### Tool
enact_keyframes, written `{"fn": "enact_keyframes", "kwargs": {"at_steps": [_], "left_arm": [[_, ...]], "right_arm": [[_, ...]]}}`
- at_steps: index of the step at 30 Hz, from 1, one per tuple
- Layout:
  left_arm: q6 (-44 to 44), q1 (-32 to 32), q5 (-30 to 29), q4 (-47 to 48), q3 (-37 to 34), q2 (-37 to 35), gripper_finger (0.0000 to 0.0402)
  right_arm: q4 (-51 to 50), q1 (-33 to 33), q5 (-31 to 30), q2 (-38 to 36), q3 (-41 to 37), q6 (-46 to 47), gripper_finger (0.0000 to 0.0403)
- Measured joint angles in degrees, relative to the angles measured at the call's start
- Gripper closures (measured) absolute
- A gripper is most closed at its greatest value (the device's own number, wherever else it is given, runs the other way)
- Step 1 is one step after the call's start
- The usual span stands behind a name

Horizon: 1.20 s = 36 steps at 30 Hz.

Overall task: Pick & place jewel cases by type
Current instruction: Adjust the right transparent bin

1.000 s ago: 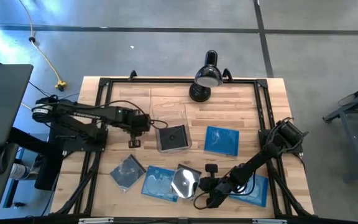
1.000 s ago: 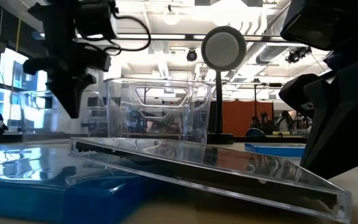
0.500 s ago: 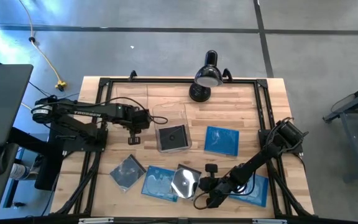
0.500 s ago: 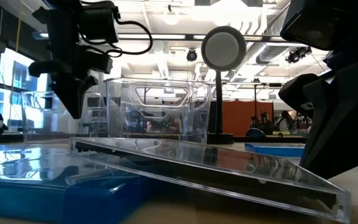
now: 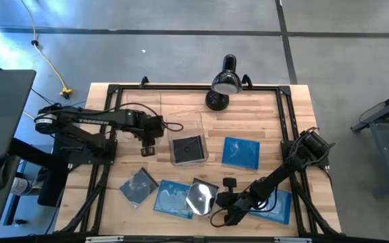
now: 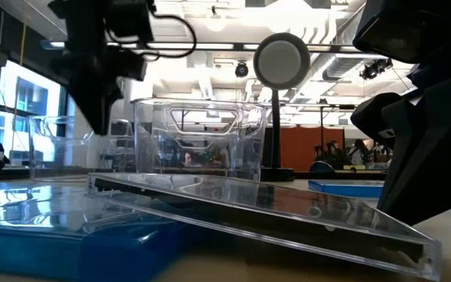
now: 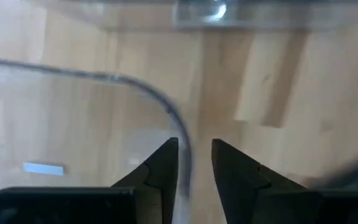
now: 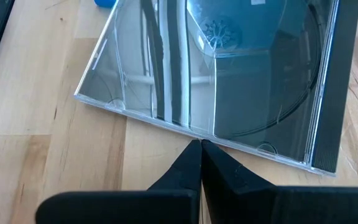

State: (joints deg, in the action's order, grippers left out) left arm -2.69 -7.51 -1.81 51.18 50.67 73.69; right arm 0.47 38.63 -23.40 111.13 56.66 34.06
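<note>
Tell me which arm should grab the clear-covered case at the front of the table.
Probably the right: its shut gripper points at that case's near edge. The left gripper, fingers slightly apart, sits far back by the clear bin.

Open workshop hall: concrete floor [image 5: 181, 17], ceiling strip lights [image 6: 210, 23].

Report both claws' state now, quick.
Left claw: slightly open, in the air beside the clear bin, not gripping it.
Right claw: shut, empty, tips at the edge of a dark jewel case.
</note>
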Motion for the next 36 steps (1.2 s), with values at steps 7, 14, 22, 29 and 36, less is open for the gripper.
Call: {"fn": "enact_keyframes", "kwargs": {"at_steps": [7, 14, 22, 29, 36], "left_arm": [[-5.17, 0.98, 3.92, 2.93, 9.16, 0.0, 0.0305], [-6.05, 6.87, -2.88, 2.16, 15.95, -0.04, 0.0305], [-8.58, 22.87, -12.57, -5.34, 16.29, 7.88, 0.0305], [-7.64, 25.88, -16.62, -10.75, 16.49, 16.95, 0.0305], [-6.31, 24.5, -14.16, -11.21, 16.73, 18.97, 0.0305]], "right_arm": [[-0.04, 0.0, 0.0, 0.0, 0.0, 0.37, 0.0402], [-0.14, 0.0, 0.0, 0.0, 0.0, 0.39, 0.0402], [-0.1, -0.02, -0.03, -0.02, -0.17, 0.44, 0.0402], [0.38, 0.0, 0.05, -0.02, -0.22, 0.66, 0.0402], [0.13, 0.0, -0.08, -0.02, -0.22, 0.59, 0.0402]]}}
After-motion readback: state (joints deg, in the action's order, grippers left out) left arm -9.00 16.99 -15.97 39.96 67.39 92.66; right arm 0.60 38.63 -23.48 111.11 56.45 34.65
